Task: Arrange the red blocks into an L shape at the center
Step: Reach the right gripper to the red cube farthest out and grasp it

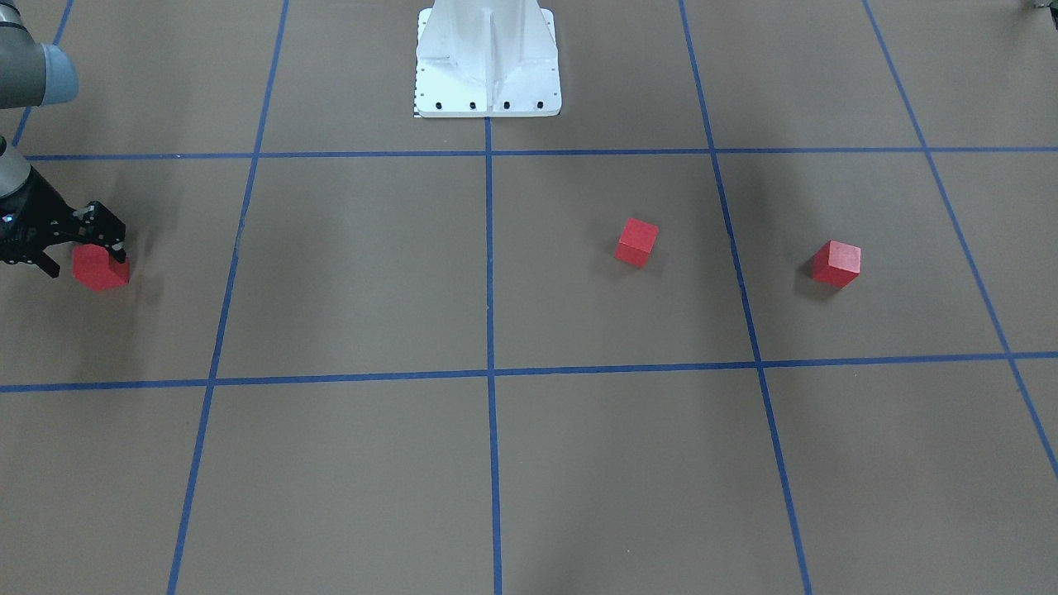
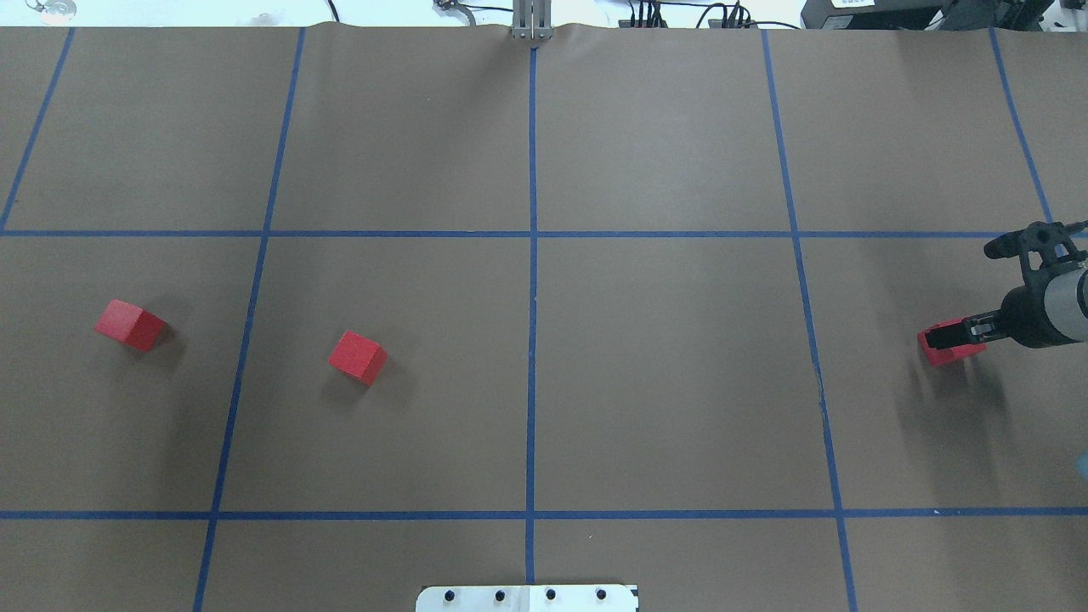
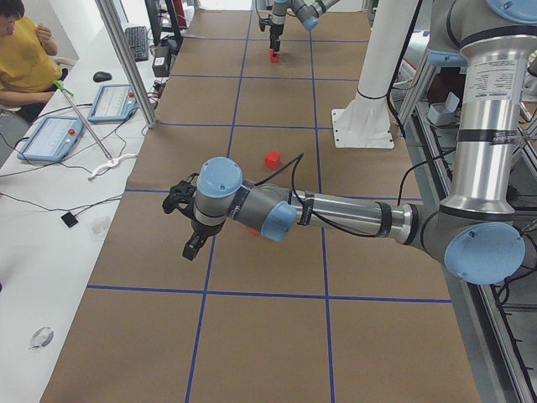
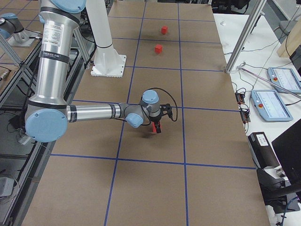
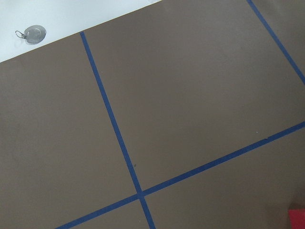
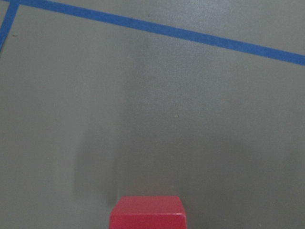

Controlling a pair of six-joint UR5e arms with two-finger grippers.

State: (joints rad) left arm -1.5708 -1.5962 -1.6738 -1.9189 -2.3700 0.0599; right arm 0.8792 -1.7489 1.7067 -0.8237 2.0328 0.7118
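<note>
- Front-facing: the right tool (image 1: 83, 253) is down at the first red block (image 1: 101, 268), jaws astride it. They are open, not pinching it.
- Overhead: the second red block (image 2: 358, 357) and third red block (image 2: 129, 325) sit loose on the tabletop (image 2: 663, 382). All three are off the center (image 2: 532, 374).
- Left side: the left tool (image 3: 191, 243) hangs above the tabletop, and its opening cannot be judged.
- Right side: the first red block lies under the near arm's tool.
- Left wrist: only a red corner shows.
- Right wrist: plain matte faces suggest light, rigid, grippy cubes. Take opposite flat faces, squared up.
</note>
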